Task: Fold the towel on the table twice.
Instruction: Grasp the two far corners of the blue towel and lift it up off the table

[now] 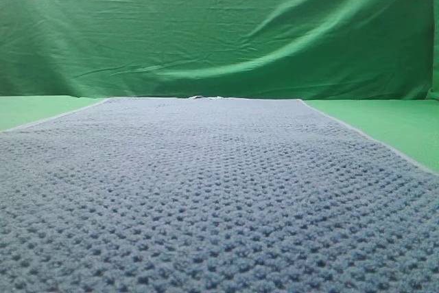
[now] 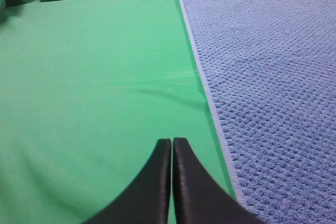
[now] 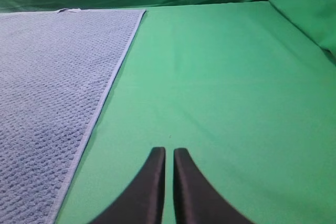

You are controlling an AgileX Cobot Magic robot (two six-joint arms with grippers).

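The blue-grey waffle-knit towel (image 1: 206, 190) lies flat and unfolded on the green table (image 1: 384, 125), filling most of the exterior high view. My left gripper (image 2: 172, 141) is shut and empty, hovering over bare table just left of the towel's (image 2: 273, 87) pale left edge. Over the table (image 3: 220, 77) on the other side, my right gripper (image 3: 169, 150) is shut with nothing in it, a little right of the towel's (image 3: 52, 87) right edge. Neither gripper shows in the exterior high view.
A wrinkled green backdrop cloth (image 1: 219, 25) hangs behind the table. A small pale tag (image 1: 202, 97) sticks out at the towel's far edge. Bare green table (image 2: 89, 87) stretches left of the towel, and more of it lies on the right.
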